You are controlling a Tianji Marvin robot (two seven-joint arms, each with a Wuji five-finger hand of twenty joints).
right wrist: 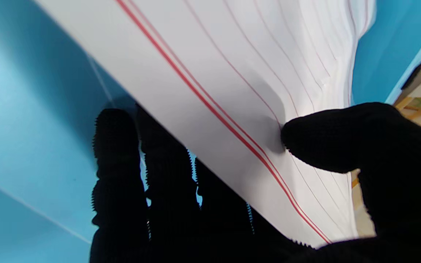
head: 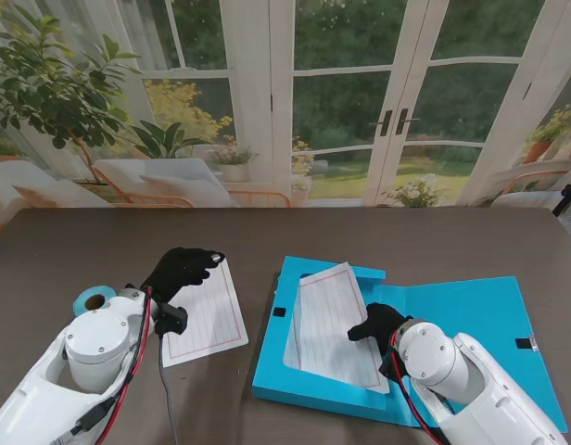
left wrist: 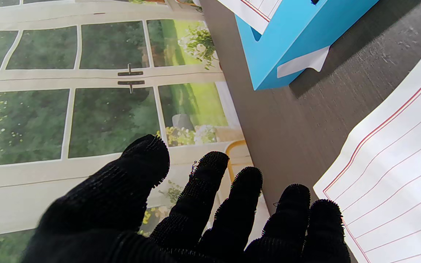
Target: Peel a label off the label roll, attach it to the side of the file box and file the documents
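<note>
One blue file box [head: 452,315] lay open on the dark worktop [head: 72,250], and it serves as the landmark here. Two ruled sheets were in view. One ruled sheet [head: 334,320] sat partly inside the box tray, its far end curling up; the right hand [head: 378,323] pinched its near edge, thumb on top and fingers [right wrist: 117,153] beneath. The second sheet [head: 209,315] lay flat on the worktop to the left of the box, apart from it. The left hand [head: 179,269] hovered over that sheet's far corner, fingers spread, gripping nothing. One label roll [head: 93,299] stood farther left of the box, beside the left arm. A white label [left wrist: 302,64] was stuck on the box's side.
</note>
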